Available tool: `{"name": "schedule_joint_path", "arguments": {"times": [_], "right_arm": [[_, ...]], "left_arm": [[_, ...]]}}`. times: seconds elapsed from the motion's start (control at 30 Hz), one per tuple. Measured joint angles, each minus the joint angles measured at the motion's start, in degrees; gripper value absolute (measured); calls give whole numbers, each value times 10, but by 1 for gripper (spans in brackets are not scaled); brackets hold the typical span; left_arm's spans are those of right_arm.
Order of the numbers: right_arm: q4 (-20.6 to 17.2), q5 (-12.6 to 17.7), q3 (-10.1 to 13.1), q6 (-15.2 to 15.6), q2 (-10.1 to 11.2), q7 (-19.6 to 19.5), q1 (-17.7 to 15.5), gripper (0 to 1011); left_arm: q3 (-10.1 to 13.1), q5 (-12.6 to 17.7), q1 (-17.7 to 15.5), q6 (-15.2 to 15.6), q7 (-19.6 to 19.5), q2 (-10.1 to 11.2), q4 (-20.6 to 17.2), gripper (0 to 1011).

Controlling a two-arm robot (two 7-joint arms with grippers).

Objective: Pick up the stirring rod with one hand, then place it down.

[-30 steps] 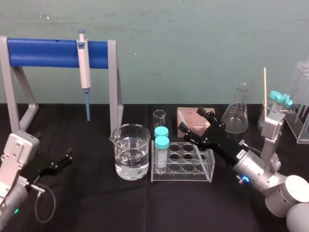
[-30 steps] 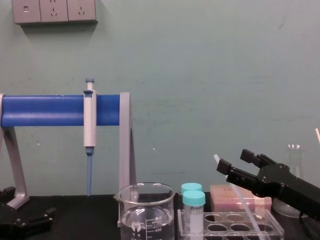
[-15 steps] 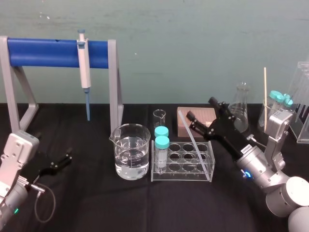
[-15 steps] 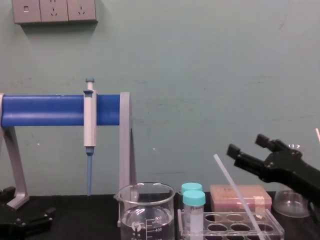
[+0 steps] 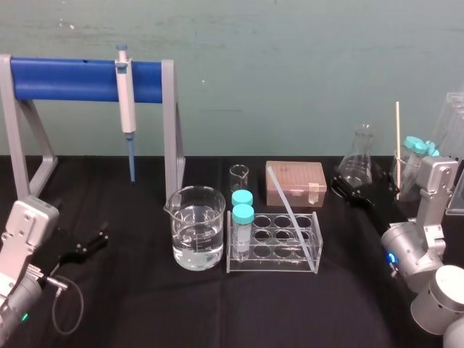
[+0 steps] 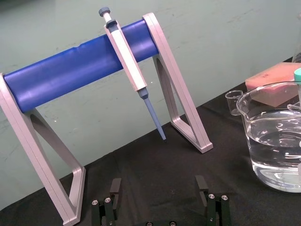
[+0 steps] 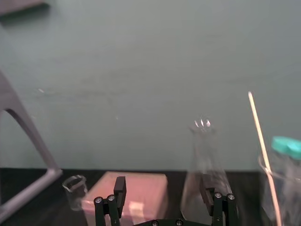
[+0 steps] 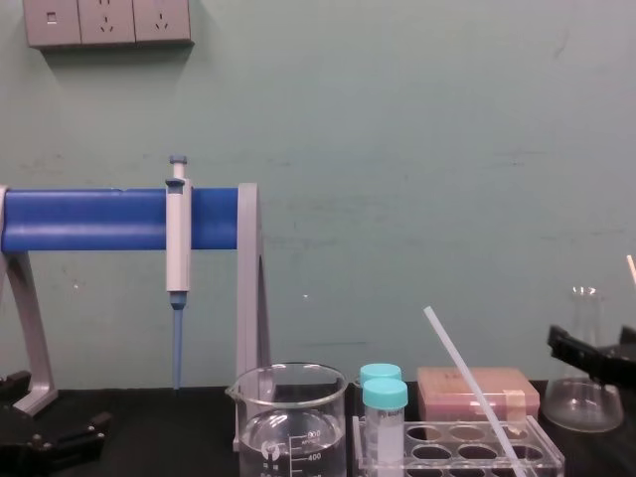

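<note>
- The stirring rod [image 5: 292,214] leans tilted in the clear tube rack [image 5: 274,261], mid-tabletop.
- Right end effector [image 7: 163,181]: wide open, empty, right of the rack, near the flask [image 5: 359,170].
- Left end effector [image 6: 158,181]: open, empty, near left.

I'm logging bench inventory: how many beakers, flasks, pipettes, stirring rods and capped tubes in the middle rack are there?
Beakers: 3, the large beaker, the small beaker and the one holding capped tubes at right
Flask: 1
Pipette: 1
Stirring rod: 1
Capped tubes in the rack: 2
Total: 8
</note>
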Motion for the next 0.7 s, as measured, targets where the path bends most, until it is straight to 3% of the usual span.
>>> {"name": "schedule_joint_path", "arguments": {"times": [0.2,0.7], "right_arm": [[3,-3,8,28,-4,-5,1,1003],[3,-3,6,26,-3,-3,1,1003]], "left_arm": [[0,0,0,0,0,0,0,1000],[0,0,0,0,0,0,0,1000]]}}
